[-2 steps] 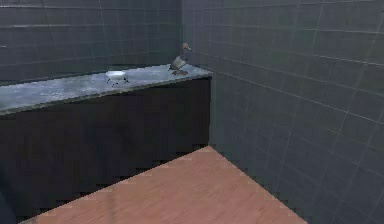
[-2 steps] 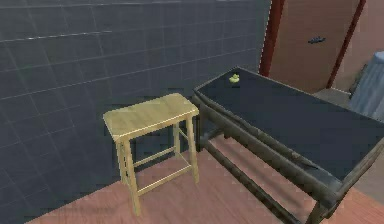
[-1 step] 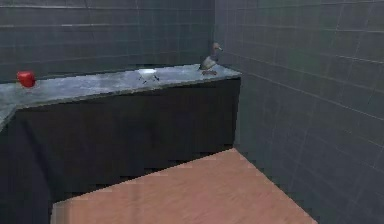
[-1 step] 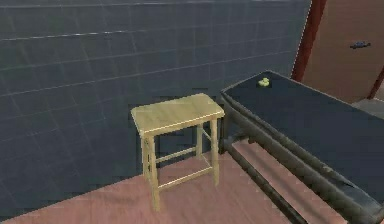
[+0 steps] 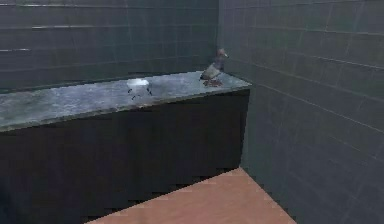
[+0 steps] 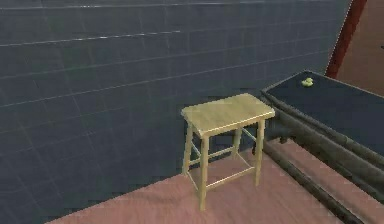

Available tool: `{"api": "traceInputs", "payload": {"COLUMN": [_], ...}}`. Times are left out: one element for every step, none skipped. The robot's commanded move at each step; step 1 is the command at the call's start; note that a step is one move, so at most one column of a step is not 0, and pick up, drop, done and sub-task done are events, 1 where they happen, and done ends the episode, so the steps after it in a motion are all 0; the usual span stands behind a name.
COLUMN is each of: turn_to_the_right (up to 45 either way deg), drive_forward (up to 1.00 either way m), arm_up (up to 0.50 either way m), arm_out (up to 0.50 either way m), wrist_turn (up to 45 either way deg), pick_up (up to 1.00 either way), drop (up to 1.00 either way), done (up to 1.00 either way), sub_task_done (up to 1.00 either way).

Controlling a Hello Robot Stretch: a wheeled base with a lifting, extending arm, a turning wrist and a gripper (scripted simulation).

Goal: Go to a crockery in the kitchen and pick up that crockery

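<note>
In the forward view, a reddish plank floor (image 5: 215, 205) meets flat, dark cabinet fronts (image 5: 120, 155). Above them is a mottled grey stone tabletop (image 5: 70, 102). On it, about midway along, stands a small white object (image 5: 139, 87) that is rounded and glossy, too small to name surely. Farther on, at the tabletop's far end, is a grey-brown bird statue (image 5: 213, 68) against the grey tiled wall (image 5: 300, 110).

In the arm side view, a pale wooden stool (image 6: 228, 115) with a rectangular top stands on the planks, just beside a low dark-topped unit (image 6: 335, 100) that carries a tiny yellow-green blob (image 6: 308, 82).

How the jaws stand cannot be told.
</note>
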Motion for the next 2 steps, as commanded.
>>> {"api": "traceInputs", "payload": {"turn_to_the_right": [-33.0,0.0], "drive_forward": [0.00,0.60], "arm_up": [0.00,0.00], "arm_out": [0.00,0.00], "wrist_turn": [0.0,0.0], "pick_up": [0.00,0.00], "drop": [0.00,0.00], "done": [0.00,0.00], "sub_task_done": [0.00,0.00]}}
